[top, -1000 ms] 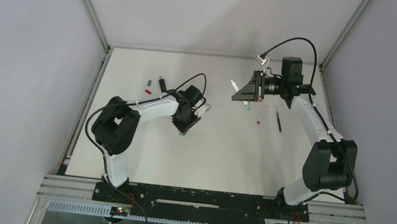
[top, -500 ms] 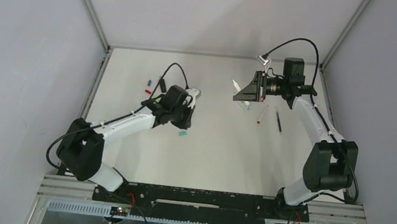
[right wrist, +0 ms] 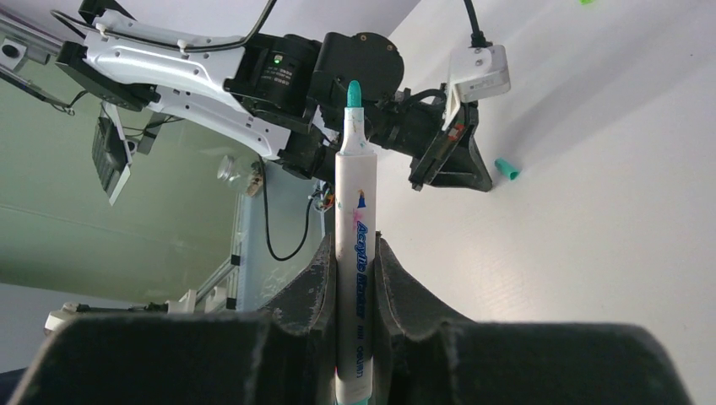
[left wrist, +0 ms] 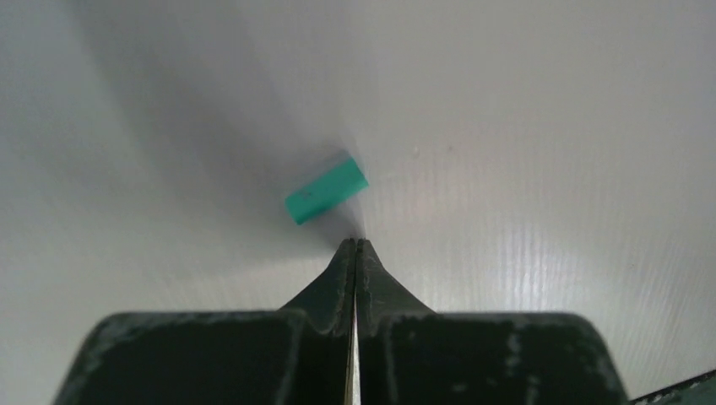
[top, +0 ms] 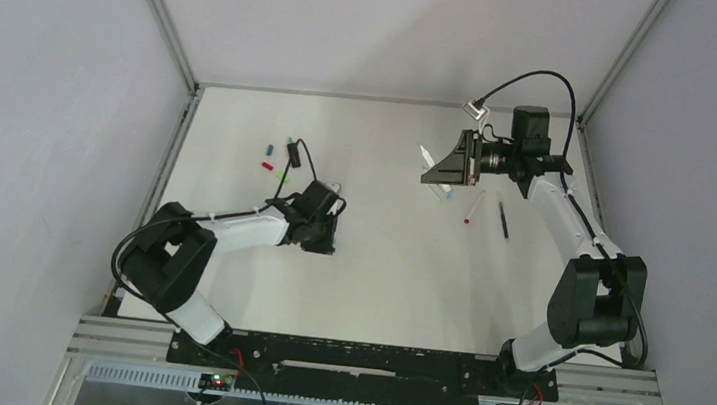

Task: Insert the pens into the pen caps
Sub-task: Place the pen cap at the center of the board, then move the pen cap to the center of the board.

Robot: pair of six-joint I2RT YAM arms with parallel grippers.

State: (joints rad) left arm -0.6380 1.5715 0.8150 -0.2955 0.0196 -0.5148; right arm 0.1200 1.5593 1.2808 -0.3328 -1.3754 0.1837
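Left gripper [left wrist: 355,245]: jaws pressed fully together, nothing between them. Low over the worktop [top: 386,286], at about 8 o'clock of the worktop's centre in the top view.
Teal cap [left wrist: 326,190]: lies flat and free on the worktop, just beyond the left gripper's tips at about 11 o'clock from them in the left wrist view. Close to the tips; contact cannot be told.
Right gripper [right wrist: 355,245]: clamped on the lower barrel of a white acrylic marker [right wrist: 353,194]. Teal nib bare and pointing away from the wrist. Held raised, at about 1 o'clock of centre.
Other pieces: blue cap [top: 271,148] and red cap [top: 267,165] at about 10 o'clock. Red-ended pen [top: 474,207] and thin dark pen [top: 503,219] at about 2 o'clock, all lying loose.
Step in hand (judged): picking up the teal cap for the marker. Not yet achieved.
Risk, empty lift: the cap sits outside the jaws, so a lift from here brings up nothing.
Risk, cap scoots: it is small, light and round. A nudge from the tips could roll or flick it off.
Risk, scrape: the tips are near the surface. Pressing lower could drag on the worktop.
Risk, mating: a cap pinched askew would meet the nib off-axis. The marker could pivot in its grip, or smear ink.
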